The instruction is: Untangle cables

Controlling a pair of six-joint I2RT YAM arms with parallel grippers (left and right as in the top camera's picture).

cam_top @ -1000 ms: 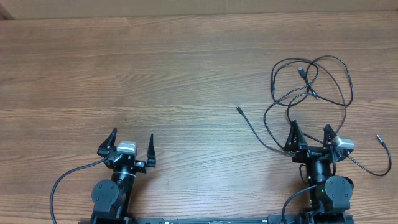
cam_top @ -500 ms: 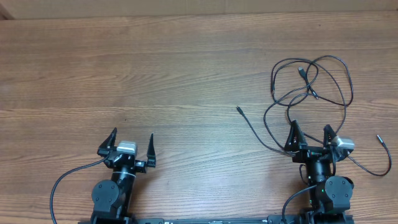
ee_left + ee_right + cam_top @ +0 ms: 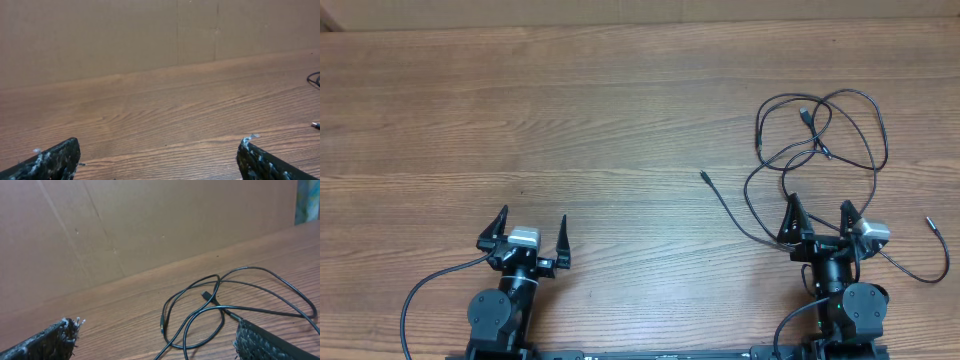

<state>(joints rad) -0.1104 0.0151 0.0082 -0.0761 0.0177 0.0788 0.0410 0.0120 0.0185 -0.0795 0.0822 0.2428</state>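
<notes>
Unmoved cables (image 3: 818,146), long axis near-to-far

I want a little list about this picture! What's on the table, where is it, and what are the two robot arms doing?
table: brown wood
cables: thin black cords lying in tangled loops on the right side of the table
plug ends: one near the middle, one at the far right
left end effector: open, holding nothing, no cord close by
right end effector: open, holding nothing, cords lie just in front of it
</notes>
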